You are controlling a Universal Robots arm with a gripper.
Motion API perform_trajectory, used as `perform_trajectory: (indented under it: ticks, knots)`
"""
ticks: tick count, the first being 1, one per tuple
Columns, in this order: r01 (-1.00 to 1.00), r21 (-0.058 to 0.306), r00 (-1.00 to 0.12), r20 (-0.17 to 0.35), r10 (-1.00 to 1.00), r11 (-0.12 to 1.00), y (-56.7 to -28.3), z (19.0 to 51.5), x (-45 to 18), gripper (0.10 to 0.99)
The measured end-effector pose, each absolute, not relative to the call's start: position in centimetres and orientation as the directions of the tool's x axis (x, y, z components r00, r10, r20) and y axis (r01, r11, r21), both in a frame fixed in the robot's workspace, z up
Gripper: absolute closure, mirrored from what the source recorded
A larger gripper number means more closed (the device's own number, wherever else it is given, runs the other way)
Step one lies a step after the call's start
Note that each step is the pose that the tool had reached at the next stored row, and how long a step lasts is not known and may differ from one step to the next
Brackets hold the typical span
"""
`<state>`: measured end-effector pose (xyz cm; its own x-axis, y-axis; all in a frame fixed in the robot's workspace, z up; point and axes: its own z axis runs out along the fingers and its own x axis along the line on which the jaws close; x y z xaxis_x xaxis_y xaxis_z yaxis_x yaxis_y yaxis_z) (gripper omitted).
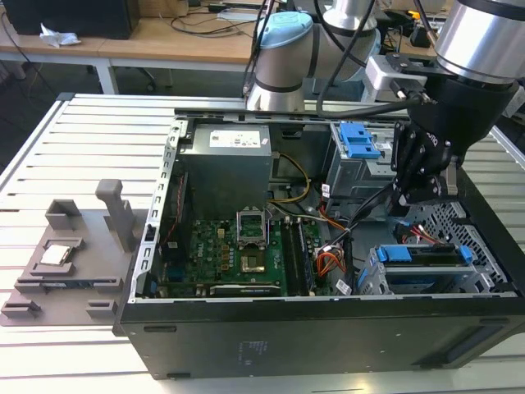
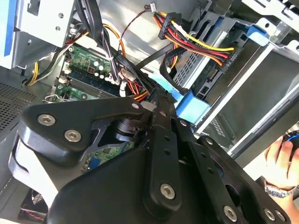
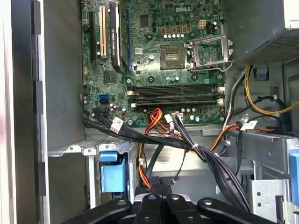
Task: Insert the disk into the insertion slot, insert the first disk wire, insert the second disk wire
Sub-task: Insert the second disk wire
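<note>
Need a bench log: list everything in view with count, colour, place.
table: 1, white, under everything
computer case: 1, black, open, on table
motherboard: 1, green, case floor
power supply: 1, grey, case's far wall
insertion slot: 1, silver, exterior view's right
disk: 1, blue-framed, in the insertion slot
bay box: 1, grey, blue latch on top
fixture tray: 1, grey, exterior view's left
black wire: 1, among cables near the motherboard
hand: 1, person's, beside the case
arm: 1, silver and black, reaching into case
claw: 1, black, shut on the black wire
</note>
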<state>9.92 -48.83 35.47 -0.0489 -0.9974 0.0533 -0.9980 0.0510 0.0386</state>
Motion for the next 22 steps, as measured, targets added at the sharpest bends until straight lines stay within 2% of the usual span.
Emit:
perform_trajectory:
  ticks: [4, 5, 6, 7, 22]
  knots:
    - [-0.998, 0.039, -0.051, 0.053, -0.997, 0.053, -48.82, 35.47, 9.92, 0.973]
    - [-0.998, 0.039, -0.052, 0.054, -0.997, 0.054, -48.82, 35.47, 9.92, 0.851]
    - [-0.998, 0.039, -0.052, 0.054, -0.997, 0.054, -48.83, 35.47, 9.92, 0.851]
    - [-0.998, 0.039, -0.052, 0.054, -0.997, 0.055, -48.82, 35.47, 9.92, 0.784]
    - [-0.996, 0.030, -0.078, 0.154, -0.985, 0.083, -48.80, 34.66, 9.54, 0.784]
